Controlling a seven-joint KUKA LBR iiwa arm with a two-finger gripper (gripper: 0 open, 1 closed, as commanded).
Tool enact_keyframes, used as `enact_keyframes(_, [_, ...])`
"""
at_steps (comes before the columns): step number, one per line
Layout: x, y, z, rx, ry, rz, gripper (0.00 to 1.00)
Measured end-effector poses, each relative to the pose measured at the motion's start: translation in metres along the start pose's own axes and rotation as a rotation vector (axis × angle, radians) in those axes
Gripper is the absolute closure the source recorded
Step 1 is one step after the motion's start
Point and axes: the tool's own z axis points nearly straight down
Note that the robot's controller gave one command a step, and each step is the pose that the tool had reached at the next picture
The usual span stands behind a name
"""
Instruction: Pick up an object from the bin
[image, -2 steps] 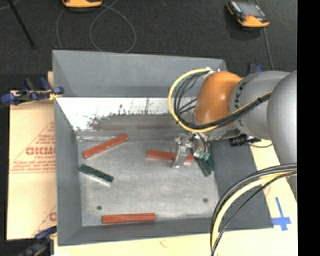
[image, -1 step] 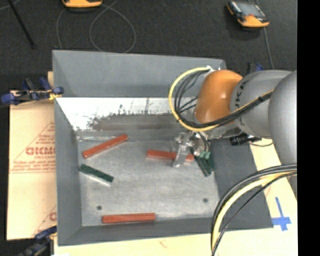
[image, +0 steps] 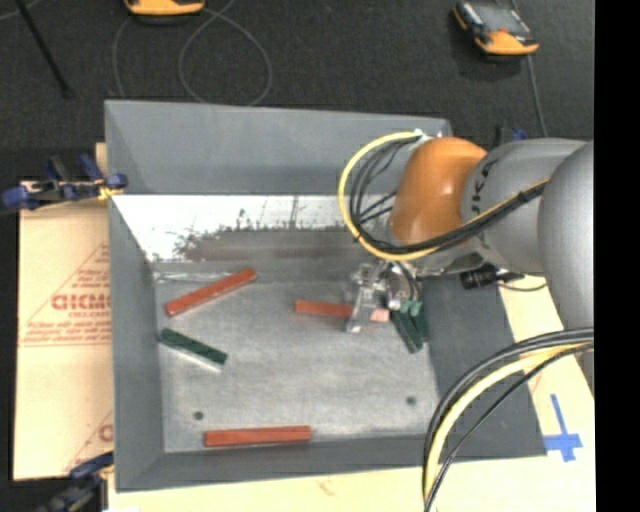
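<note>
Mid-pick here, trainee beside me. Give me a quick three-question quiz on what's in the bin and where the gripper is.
1. How many red sticks lie in the bin?
2. True or false: the gripper is over the bin's left half.
3. Which stick lies nearest the gripper? A) left green stick B) middle red stick C) front red stick

Key: 1. Three. 2. False, it is over the right half. 3. B, its right end reaches under the gripper.
</note>
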Motion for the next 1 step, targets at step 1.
enact_keyframes(1, [-0.0018, 0.0000, -0.0143, 0.000, -0.001, 0.000, 1.00])
